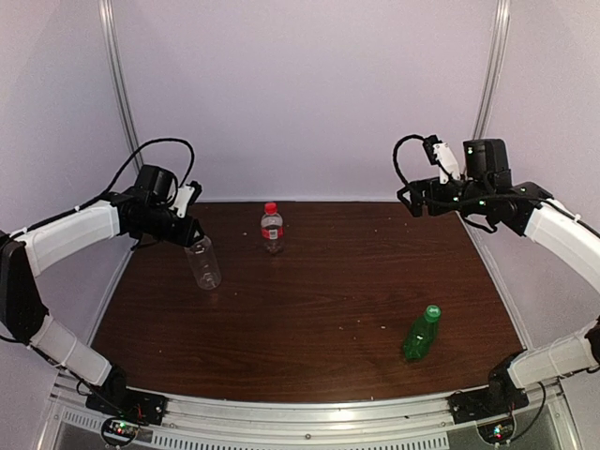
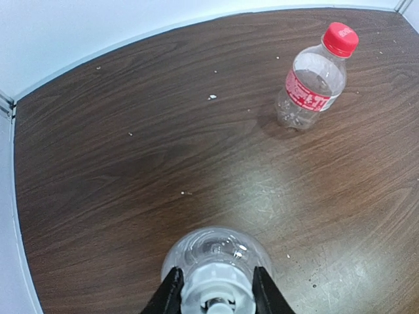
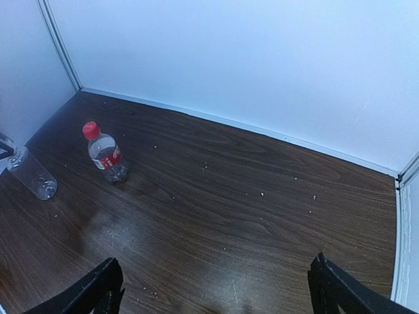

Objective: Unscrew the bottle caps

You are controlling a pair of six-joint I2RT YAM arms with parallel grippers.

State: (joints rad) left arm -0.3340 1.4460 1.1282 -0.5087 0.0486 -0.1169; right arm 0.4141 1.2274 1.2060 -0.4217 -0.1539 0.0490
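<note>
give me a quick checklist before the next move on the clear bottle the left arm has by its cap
1. Left jaws shut on the white nozzle cap: ok, one finger on each side.
2. Clear bottle body braced by the other arm: not ok; right jaws stand open, high at the far right, holding nothing.
3. Clear bottle's base resting on the table: cannot tell.
4. Red-capped bottle apart from the held one: ok, it is upright.
5. Green bottle out of the way: ok, at the table's near right.
</note>
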